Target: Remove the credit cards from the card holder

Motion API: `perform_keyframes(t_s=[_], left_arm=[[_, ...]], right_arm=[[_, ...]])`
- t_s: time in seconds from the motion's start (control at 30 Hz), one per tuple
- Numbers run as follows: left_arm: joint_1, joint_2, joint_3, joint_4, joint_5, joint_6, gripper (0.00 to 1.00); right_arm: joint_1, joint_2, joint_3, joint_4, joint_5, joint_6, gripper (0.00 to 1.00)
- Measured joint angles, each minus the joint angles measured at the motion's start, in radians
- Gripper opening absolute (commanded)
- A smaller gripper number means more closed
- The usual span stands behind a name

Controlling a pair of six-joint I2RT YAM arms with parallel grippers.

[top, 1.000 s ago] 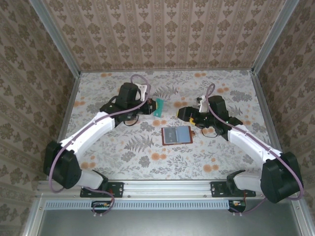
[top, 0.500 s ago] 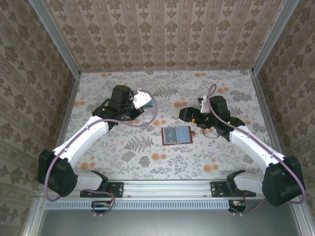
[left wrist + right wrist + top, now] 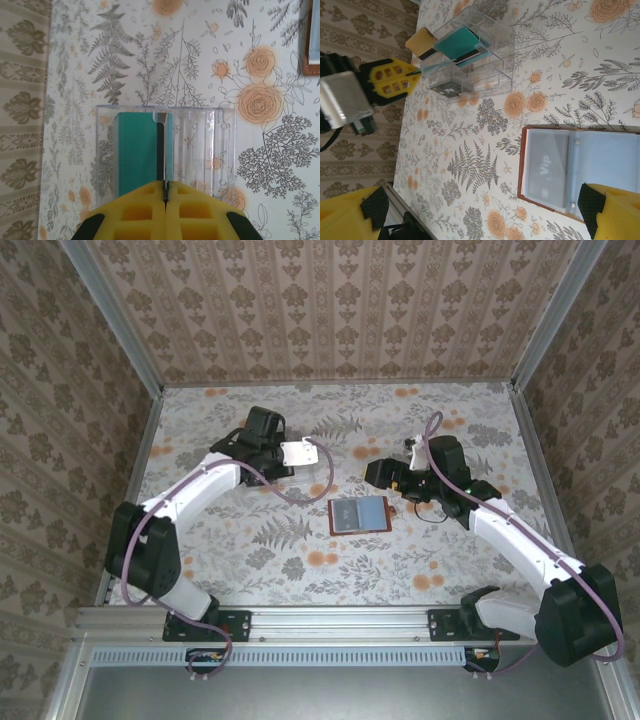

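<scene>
Brown leather wallet lies open and flat on the flower-printed table cover, blue-grey lining upward, near the middle of the table and slightly toward the right arm. One clear pocket holds a grey card marked "Vip".

A clear plastic rack stands on the cover beyond and to the left of the wallet, apart from it. In the right wrist view the rack contains:
- a teal card with a dark stripe along one edge, leaning in a slot;
- a tan card in the slot behind it;
- a dark card low at the near end.

Left gripper: yellow fingers pressed together on a thin card, which is seen edge-on as a dark line in the left wrist view. That card reaches from the fingertips into the rack, just beside the teal card. In the right wrist view its edge reads teal between the left fingers and the rack wall.

Right gripper: fingers spread wide, nothing between them. It sits above the far right part of the wallet, and one finger overlaps the wallet's edge in that view. It does not touch the leather. In the top view this gripper is just beyond the wallet's far edge, well apart from the rack.
</scene>
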Motion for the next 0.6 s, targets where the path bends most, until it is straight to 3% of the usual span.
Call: perform_keyframes(t_s=[0.6], left_arm=[[0.028,0.179,0.111,0.053,-0.03,0.042,0.0]], right_arm=[[0.0,0.0,0.0,0.0,0.014,0.0,1.0]])
